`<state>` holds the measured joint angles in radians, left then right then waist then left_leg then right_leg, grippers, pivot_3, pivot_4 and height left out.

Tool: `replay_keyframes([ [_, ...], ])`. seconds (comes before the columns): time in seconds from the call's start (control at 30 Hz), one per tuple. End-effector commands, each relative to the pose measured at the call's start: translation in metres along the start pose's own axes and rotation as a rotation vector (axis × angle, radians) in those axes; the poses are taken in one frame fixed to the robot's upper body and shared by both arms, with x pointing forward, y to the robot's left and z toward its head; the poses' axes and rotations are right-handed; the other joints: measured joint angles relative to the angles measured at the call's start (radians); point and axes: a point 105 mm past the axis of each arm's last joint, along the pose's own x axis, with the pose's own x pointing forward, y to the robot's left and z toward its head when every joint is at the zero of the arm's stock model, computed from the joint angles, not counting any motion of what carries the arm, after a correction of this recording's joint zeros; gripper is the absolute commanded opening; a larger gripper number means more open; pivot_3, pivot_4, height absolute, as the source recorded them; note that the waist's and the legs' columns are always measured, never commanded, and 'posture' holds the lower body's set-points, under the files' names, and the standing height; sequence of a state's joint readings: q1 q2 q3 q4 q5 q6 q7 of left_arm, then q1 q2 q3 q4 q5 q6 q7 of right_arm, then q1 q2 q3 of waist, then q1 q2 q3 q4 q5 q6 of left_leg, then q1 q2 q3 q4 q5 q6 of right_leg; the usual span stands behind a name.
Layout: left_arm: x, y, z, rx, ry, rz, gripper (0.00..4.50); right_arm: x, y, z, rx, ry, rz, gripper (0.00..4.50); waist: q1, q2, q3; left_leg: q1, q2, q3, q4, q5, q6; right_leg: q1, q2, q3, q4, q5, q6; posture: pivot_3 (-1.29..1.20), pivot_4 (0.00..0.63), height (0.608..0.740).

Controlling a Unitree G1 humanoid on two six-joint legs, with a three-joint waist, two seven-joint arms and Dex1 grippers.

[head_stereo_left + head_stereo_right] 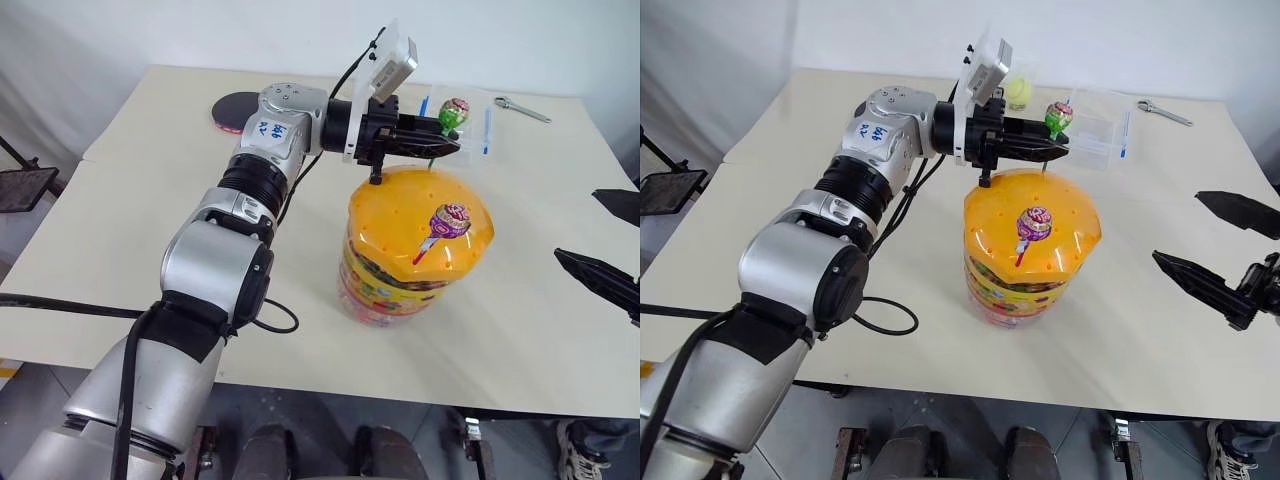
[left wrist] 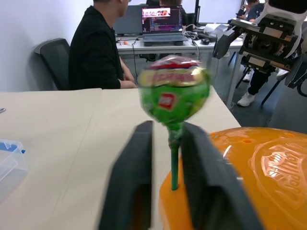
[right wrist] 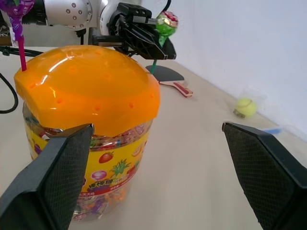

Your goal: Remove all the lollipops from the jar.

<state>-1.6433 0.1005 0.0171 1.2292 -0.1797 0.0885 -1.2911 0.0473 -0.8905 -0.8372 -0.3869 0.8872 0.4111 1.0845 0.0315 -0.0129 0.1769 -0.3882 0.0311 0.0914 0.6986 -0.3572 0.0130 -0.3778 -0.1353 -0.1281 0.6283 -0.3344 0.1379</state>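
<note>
On the pale counter [image 1: 150, 200] stands the jar [image 1: 415, 255] with its orange lid. A purple lollipop [image 1: 450, 220] stands in the lid. The left claw [image 1: 440, 146] reaches across above the far edge of the lid, closing on the stick of a green lollipop [image 1: 454, 113]. The right claw [image 1: 610, 240] stands open near the counter's right side. A wrench [image 1: 520, 109] lies at the far edge.

Two head views from above, two wrist views at lid height.

The head pair looks forward and down over the pale bench [image 1: 120, 250], the right eye set slightly aside, both taking in the large clear plastic jar with its orange domed lid [image 1: 415, 245]. The left wrist camera sits level and very near a green-wrapped lollipop on a green stick [image 2: 173, 93], facing across the lid toward a seated person [image 2: 96, 48]. The right wrist camera looks across the same jar [image 3: 91, 115] from the opposite side, close in.
</note>
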Motion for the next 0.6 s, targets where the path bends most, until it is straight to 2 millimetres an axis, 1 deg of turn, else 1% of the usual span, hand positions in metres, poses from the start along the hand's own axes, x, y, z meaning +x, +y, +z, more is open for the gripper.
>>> replay_keyframes([
  [0.03, 0.002, 0.000, 0.036, 0.081, -0.053, 0.000, 0.02, -0.002, -0.003, 0.008, -0.039, -0.034, -0.019, 4.50, 0.000, 0.000, 0.000, 0.000, 0.000, 0.000, 0.000, 0.000, 0.000, 0.000, 0.000, 0.000, 0.000, 0.000, 0.000, 0.00, 0.150, 0.740],
  [0.2, -0.004, 0.001, 0.075, 0.148, -0.131, 0.024, 0.02, -0.001, -0.005, 0.012, -0.042, -0.067, -0.005, 4.50, -0.003, 0.000, 0.000, 0.000, 0.000, 0.000, 0.000, 0.000, 0.000, 0.000, 0.000, 0.000, 0.000, 0.000, 0.000, 0.00, 0.150, 0.740],
  [0.27, -0.013, 0.009, 0.091, 0.171, -0.144, 0.116, 0.02, 0.001, -0.003, 0.016, -0.041, -0.092, 0.028, 4.50, -0.003, 0.000, 0.000, 0.000, 0.000, 0.000, 0.000, 0.000, 0.000, 0.000, 0.000, 0.000, 0.000, 0.000, 0.000, 0.00, 0.150, 0.740],
  [0.33, -0.023, 0.017, 0.097, 0.176, -0.128, 0.193, 0.02, 0.001, -0.001, 0.018, -0.040, -0.107, 0.058, 4.50, -0.004, 0.000, 0.000, 0.000, 0.000, 0.000, 0.000, 0.000, 0.000, 0.000, 0.000, 0.000, 0.000, 0.000, 0.000, 0.00, 0.150, 0.740],
  [0.4, -0.041, 0.029, 0.088, 0.159, -0.029, 0.297, 0.02, 0.003, 0.004, 0.020, -0.034, -0.114, 0.109, 4.50, -0.006, 0.000, 0.000, 0.001, 0.000, 0.000, 0.000, 0.000, 0.000, 0.000, 0.000, 0.000, 0.000, 0.000, 0.000, 0.00, 0.150, 0.740],
  [0.5, -0.074, 0.044, 0.066, 0.103, 0.128, 0.450, 0.02, 0.005, 0.009, 0.021, -0.023, -0.112, 0.169, 4.50, -0.007, 0.001, 0.000, 0.001, 0.000, 0.000, -0.001, 0.000, 0.000, 0.000, 0.000, 0.000, 0.000, 0.000, 0.000, 0.00, 0.150, 0.740],
  [0.57, -0.101, 0.052, 0.046, 0.051, 0.232, 0.553, 0.02, 0.007, 0.009, 0.021, -0.018, -0.107, 0.182, 4.50, -0.008, 0.001, 0.000, 0.001, 0.000, 0.000, -0.001, 0.000, 0.000, 0.000, 0.000, 0.000, 0.000, 0.000, 0.000, 0.00, 0.150, 0.740],
  [0.6, -0.123, 0.056, 0.031, 0.009, 0.305, 0.630, 0.02, 0.009, 0.006, 0.020, -0.015, -0.104, 0.179, 4.50, -0.008, 0.001, 0.000, 0.001, 0.000, 0.000, -0.001, 0.000, 0.000, 0.000, 0.000, 0.000, 0.000, 0.000, 0.000, 0.00, 0.150, 0.740],
])
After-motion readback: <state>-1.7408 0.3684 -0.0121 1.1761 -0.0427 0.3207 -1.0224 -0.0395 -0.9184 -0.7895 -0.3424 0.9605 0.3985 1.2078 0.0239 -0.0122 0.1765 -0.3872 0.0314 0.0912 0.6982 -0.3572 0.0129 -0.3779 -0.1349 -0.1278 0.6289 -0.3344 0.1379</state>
